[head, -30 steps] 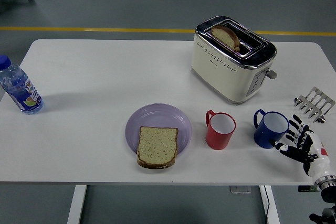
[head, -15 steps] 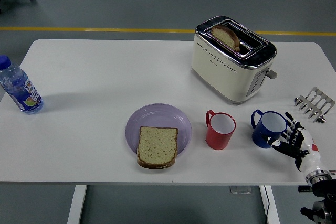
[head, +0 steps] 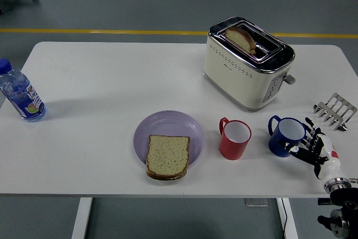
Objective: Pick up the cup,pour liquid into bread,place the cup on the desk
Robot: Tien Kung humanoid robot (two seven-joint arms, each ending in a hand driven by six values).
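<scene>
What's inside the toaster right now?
A slice of bread sticks up from one slot of the toaster. Its lower part is hidden inside. The other slot looks empty, though its bottom can't be seen.

Only the right arm shows, coming in at the near right corner of the scene. Its lower part is dark, with a metal ring at the wrist, and above that a white section with a small red mark. The right hand (head: 311, 145) reaches up and leftward over the near right part of the table. The black fingers (head: 300, 150) with white tips are spread and gently curved, pointing left, and the palm faces left. The fingertips lie right at the blue cup's right side; whether they press on it or stand just off it cannot be told. The fingers do not wrap around anything. The hand sits low, close to the table surface.
</scene>
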